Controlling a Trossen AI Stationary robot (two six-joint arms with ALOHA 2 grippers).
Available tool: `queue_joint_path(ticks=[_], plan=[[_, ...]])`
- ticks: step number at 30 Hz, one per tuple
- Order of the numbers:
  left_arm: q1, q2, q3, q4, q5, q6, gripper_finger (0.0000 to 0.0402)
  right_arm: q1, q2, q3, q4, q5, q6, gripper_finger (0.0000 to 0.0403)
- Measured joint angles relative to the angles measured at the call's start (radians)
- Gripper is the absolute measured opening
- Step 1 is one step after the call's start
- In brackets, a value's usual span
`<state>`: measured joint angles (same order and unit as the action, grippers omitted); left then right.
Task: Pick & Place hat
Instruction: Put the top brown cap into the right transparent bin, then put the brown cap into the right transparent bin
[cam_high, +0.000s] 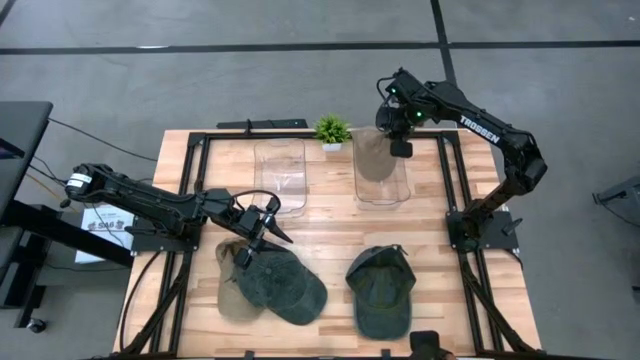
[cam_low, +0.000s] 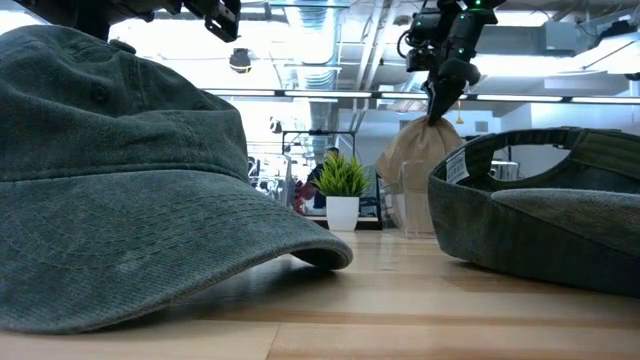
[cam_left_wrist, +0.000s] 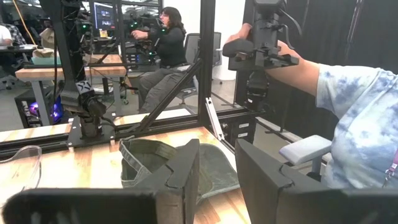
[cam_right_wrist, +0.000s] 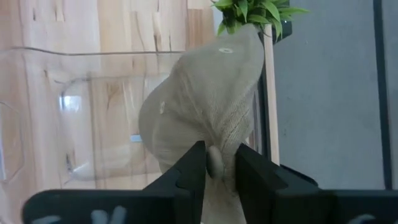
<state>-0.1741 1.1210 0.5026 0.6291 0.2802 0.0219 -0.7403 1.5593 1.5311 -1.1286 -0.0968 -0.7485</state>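
A beige hat (cam_right_wrist: 205, 99) hangs bunched over the right clear container (cam_high: 388, 188) at the table's far right, with my right gripper (cam_right_wrist: 214, 155) shut on it from above. The hat's lower part sits inside the container's walls (cam_low: 420, 165); I cannot tell whether it touches the bottom. My left gripper (cam_high: 268, 228) hovers open and level above the near left of the table, holding nothing. Below and beside it a dark green hat (cam_high: 285, 285) lies crown up, overlapping another beige hat (cam_high: 230, 285). A second dark green hat (cam_high: 382, 290) lies upside down at the near right. My right gripper pinches a gathered fold of the hat's fabric (cam_right_wrist: 215, 163) between its two fingers. The fingers (cam_low: 440, 95) slant steeply down from above. The hat (cam_low: 425, 150) is drawn up to a point at the fingertips and hangs below them, spreading into the container.
A second clear container (cam_high: 280, 175) stands left of the first. A small potted plant (cam_high: 332, 130) stands at the far edge between them. A black frame (cam_high: 455, 215) borders the tabletop. In the left wrist view a person's arm (cam_left_wrist: 323, 74) shows beyond the table's right side.
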Motion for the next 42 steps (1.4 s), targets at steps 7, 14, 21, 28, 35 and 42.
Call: queue_joint_path(ticks=[7, 14, 21, 28, 35, 42], plan=[[0.0, 0.0, 0.0, 0.0, 0.0, 0.0, 0.01, 0.01, 0.0, 0.0, 0.014, -0.008, 0.009, 0.015], [0.0, 0.0, 0.0, 0.0, 0.0, 0.0, 0.01, 0.013, 0.0, 0.0, 0.045, 0.019, 0.022, 0.0232], [0.0, 0.0, 0.0, 0.0, 0.0, 0.0, 0.01, 0.013, -0.001, 0.001, 0.094, 0.097, 0.026, 0.0255], [0.0, 0.0, 0.0, 0.0, 0.0, 0.0, 0.01, 0.015, -0.004, 0.104, 0.051, 0.122, 0.057, 0.0255], [0.0, 0.0, 0.0, -0.005, 0.0, 0.0, 0.01, 0.076, -0.005, 0.246, -0.056, 0.069, 0.114, 0.0255], [-0.001, 0.0, -0.008, -0.011, 0.0, -0.025, 0.01, 0.205, -0.029, 0.27, -0.164, 0.127, 0.193, 0.0247]])
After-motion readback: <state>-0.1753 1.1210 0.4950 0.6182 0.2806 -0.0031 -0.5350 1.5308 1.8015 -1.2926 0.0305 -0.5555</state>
